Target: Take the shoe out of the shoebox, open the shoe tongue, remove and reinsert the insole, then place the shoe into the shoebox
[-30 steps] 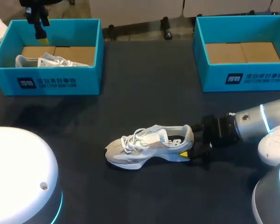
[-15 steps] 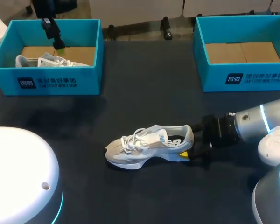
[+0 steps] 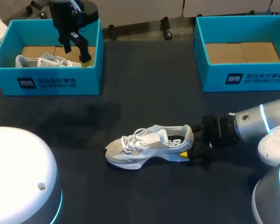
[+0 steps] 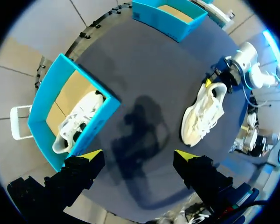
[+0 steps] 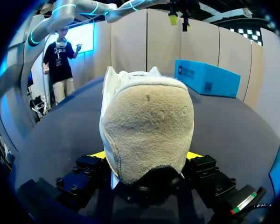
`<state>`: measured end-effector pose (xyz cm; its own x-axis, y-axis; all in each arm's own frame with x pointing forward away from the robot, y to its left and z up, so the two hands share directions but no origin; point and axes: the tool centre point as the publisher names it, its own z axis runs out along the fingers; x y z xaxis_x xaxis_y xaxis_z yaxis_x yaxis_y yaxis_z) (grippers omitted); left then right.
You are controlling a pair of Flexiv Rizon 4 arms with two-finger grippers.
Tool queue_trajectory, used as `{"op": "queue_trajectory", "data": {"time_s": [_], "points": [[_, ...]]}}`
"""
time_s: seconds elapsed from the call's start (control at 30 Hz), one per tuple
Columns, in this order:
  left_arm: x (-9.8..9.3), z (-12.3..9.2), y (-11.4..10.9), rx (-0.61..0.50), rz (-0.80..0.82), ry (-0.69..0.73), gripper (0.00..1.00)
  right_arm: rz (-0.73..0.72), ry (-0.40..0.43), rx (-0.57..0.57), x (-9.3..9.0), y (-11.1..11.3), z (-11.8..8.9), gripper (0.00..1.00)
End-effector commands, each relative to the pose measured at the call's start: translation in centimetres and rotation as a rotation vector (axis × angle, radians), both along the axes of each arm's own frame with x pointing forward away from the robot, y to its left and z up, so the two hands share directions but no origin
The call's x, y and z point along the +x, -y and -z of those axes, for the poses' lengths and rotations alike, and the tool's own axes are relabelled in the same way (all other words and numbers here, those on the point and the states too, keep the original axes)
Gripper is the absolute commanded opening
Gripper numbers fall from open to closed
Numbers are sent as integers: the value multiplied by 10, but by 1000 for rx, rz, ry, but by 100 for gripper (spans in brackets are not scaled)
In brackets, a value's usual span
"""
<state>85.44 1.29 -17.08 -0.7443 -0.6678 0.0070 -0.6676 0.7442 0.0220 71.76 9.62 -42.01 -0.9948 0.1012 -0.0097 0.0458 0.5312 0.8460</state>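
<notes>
Slippage threatened: right tool [image 5: 147, 156] pinched the shoe [image 3: 144, 142] by its soft heel alone, so a twist might free it; left tool [image 4: 136, 156] gaped wide.

High rear head camera looks down; every view shares the shoe [image 3: 149, 145].

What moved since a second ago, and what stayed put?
My left pincer, open and empty, swung over the left shoebox from its far left corner toward its right wall. Nothing was grabbed or let go. My right pincer stayed shut on the heel of the shoe on the table, which did not move. The other shoe stayed in that box.
</notes>
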Motion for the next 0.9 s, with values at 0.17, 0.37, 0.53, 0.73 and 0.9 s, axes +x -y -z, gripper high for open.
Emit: {"op": "queue_trajectory", "data": {"time_s": [0.17,0.37,0.53,0.73,0.9], "points": [[-13,14,16,-32,-132,-26,100,1,-1,-6,0,-7,5,0],[-30,34,35,-16,-334,-1,100,1,-1,-6,0,-7,5,0],[-37,37,43,-47,-462,-4,100,1,-1,-6,0,-7,5,0],[-52,45,64,-71,-522,-14,100,1,-1,-6,0,-7,5,0],[-64,56,82,-66,-514,-25,100,1,-1,-6,0,-7,5,0]]}}
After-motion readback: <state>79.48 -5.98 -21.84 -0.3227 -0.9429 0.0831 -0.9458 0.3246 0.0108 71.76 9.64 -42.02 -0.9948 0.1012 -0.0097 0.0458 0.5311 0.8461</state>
